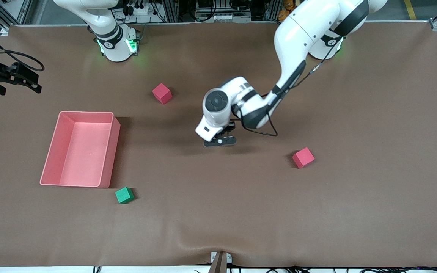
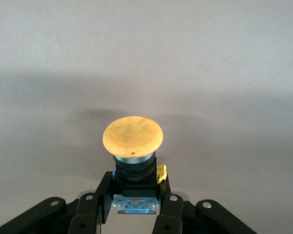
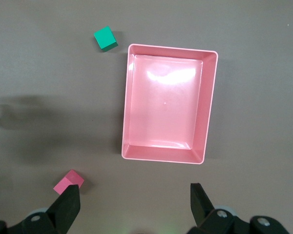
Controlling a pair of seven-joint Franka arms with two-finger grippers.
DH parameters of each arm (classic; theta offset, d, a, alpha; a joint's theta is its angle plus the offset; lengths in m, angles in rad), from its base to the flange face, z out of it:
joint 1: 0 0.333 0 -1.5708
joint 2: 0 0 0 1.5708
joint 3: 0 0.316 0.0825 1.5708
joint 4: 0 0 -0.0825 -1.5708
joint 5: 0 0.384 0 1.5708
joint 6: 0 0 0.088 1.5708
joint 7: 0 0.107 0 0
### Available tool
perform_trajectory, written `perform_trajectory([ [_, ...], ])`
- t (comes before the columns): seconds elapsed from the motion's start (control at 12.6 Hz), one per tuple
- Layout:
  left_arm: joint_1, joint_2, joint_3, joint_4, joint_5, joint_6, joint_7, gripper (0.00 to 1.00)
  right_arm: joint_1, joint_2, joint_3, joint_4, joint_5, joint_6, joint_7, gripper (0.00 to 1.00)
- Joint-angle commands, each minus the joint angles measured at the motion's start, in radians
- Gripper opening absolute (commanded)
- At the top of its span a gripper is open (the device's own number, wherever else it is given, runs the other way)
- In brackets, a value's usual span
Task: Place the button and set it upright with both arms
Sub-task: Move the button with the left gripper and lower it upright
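Note:
The button (image 2: 133, 135) has a round orange cap on a black body. My left gripper (image 2: 136, 181) is shut on that body, the cap pointing away from the wrist toward the brown table. In the front view the left gripper (image 1: 220, 141) hangs low over the middle of the table, and the hand hides the button there. My right gripper (image 3: 134, 204) is open and empty, high over the table beside the pink tray (image 3: 127, 112). It shows at the edge of the front view (image 1: 32, 81) and waits.
The pink tray (image 1: 51, 151) lies toward the right arm's end. A green cube (image 1: 124, 195) sits by the tray's corner nearest the front camera. One pink cube (image 1: 162, 93) lies near the right arm's base, another (image 1: 303, 157) toward the left arm's end.

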Motion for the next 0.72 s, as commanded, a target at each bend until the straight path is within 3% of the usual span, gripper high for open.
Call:
perform_trajectory([
  [0.0,-0.068,-0.025,0.019,-0.003,0.148,0.074,-0.138,0.0,-0.019,0.001,0.011,0.021,0.014,-0.02,0.003,1.0],
  [0.64,-0.217,0.036,0.023,-0.017,0.9,0.112,-0.731,0.0,-0.031,0.004,0.006,0.037,0.013,-0.02,0.003,1.0],
])
